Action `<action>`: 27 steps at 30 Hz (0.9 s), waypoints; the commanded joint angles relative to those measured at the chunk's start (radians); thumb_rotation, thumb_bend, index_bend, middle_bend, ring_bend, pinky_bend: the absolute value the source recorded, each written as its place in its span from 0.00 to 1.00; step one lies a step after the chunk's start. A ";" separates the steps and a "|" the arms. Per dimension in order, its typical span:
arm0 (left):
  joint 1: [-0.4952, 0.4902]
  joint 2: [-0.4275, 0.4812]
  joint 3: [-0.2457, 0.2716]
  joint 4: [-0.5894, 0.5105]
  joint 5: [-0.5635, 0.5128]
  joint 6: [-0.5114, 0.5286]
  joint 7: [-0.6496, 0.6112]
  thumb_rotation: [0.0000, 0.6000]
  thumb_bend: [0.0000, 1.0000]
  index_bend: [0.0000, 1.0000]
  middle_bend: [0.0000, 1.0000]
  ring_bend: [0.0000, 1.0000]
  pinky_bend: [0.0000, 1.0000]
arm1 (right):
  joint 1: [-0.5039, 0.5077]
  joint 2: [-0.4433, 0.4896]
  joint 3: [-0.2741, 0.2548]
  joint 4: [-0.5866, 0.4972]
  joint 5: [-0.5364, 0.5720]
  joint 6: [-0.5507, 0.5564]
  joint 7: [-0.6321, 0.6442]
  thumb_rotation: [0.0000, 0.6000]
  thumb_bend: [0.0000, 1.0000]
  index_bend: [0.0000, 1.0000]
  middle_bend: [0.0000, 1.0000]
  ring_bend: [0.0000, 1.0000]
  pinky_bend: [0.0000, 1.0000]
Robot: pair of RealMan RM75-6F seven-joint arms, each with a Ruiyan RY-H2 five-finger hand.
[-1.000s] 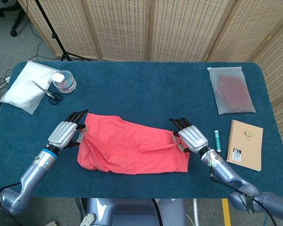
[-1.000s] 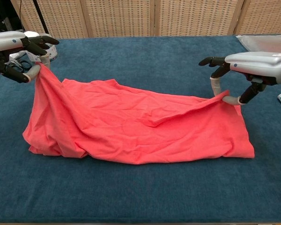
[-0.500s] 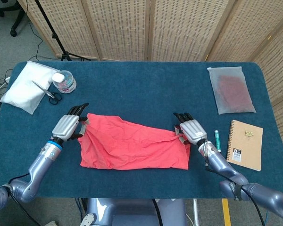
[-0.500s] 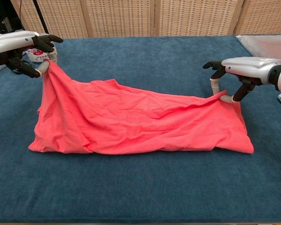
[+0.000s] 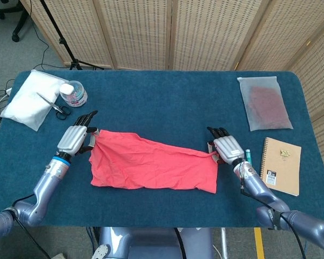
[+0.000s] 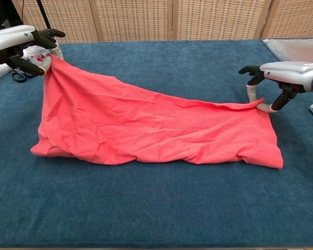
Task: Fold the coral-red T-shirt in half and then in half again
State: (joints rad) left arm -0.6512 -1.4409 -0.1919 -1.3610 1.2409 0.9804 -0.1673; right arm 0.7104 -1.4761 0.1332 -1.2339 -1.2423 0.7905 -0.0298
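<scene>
Coral-red T-shirt pinched at both far corners, stretched between the two hands. Left hand with fingers closed on the upper left corner of the cloth, holding it lifted off the table; corner drawn taut, fabric sloping down from there toward the near edge. Right hand with fingertips pinching the upper right corner, other fingers extended forward above it; corner raised only slightly. Between the hands, shirt lying folded over as a long band with the far edge running slantwise from left hand down to right, near edge flat on the table.

Just beyond the left hand, scissors lying partly on a white cloth bundle, and beside them a small clear round tub with pinkish contents, too small to identify. Just outside the right hand, a green-and-white pen, then a tan spiral notebook. Farther beyond the right hand, a frosted zip bag lying flat with something dark red inside. Behind the table, wicker folding screens.
</scene>
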 commanded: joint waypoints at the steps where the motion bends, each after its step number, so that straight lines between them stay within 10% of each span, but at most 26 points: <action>1: -0.005 -0.009 -0.003 0.010 -0.001 -0.005 0.000 1.00 0.66 0.73 0.00 0.00 0.00 | -0.006 -0.004 -0.003 0.009 0.003 0.007 -0.004 1.00 0.52 0.55 0.01 0.00 0.00; 6: -0.012 -0.027 -0.005 0.026 -0.001 -0.011 0.007 1.00 0.66 0.73 0.00 0.00 0.00 | -0.011 0.016 -0.026 -0.002 0.027 -0.024 -0.051 1.00 0.18 0.00 0.00 0.00 0.00; 27: -0.047 -0.163 -0.030 0.236 -0.061 -0.055 0.024 1.00 0.65 0.73 0.00 0.00 0.00 | -0.171 0.206 -0.046 -0.294 -0.059 0.249 -0.014 1.00 0.13 0.00 0.00 0.00 0.00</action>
State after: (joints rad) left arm -0.6903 -1.5742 -0.2152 -1.1663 1.1882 0.9322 -0.1369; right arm 0.5608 -1.2927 0.0969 -1.5066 -1.2796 1.0163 -0.0660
